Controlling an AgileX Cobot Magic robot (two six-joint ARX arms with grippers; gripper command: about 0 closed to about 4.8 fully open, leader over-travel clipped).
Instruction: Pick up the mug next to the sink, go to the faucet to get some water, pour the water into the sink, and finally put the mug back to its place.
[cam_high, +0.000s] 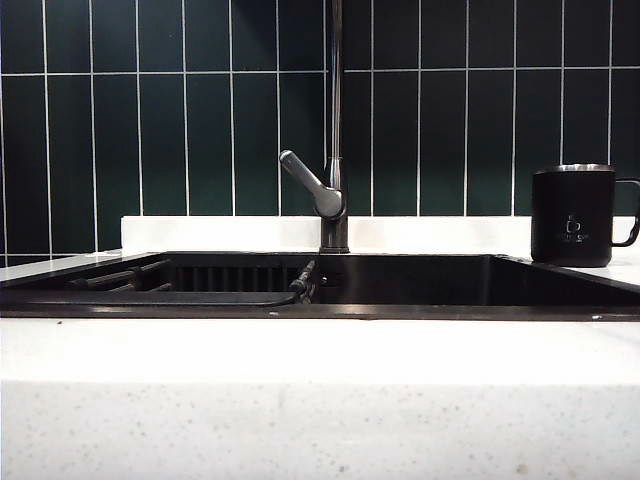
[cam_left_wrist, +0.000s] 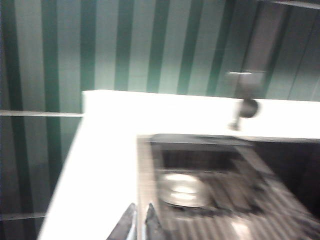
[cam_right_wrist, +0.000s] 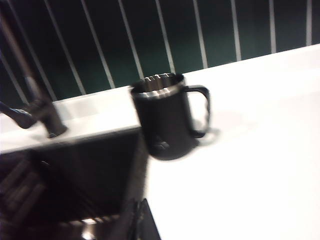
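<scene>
Mug (cam_high: 572, 215): upright on the counter (cam_high: 320, 350), just beside the sink's right edge, handle turned away from the basin.
Sink (cam_high: 420, 280): dark basin with a slatted rack; faucet (cam_high: 336, 120) behind its middle, no water running.
Right gripper (cam_right_wrist: 136, 220): jaws together, empty, hanging near the sink's corner, apart from the mug.
Left gripper (cam_left_wrist: 136, 225): nearly closed, empty, over the sink's far left edge; the view is blurred.
Risk: closed jaws would likely knock the mug over or into the basin unless opened before the approach.
</scene>
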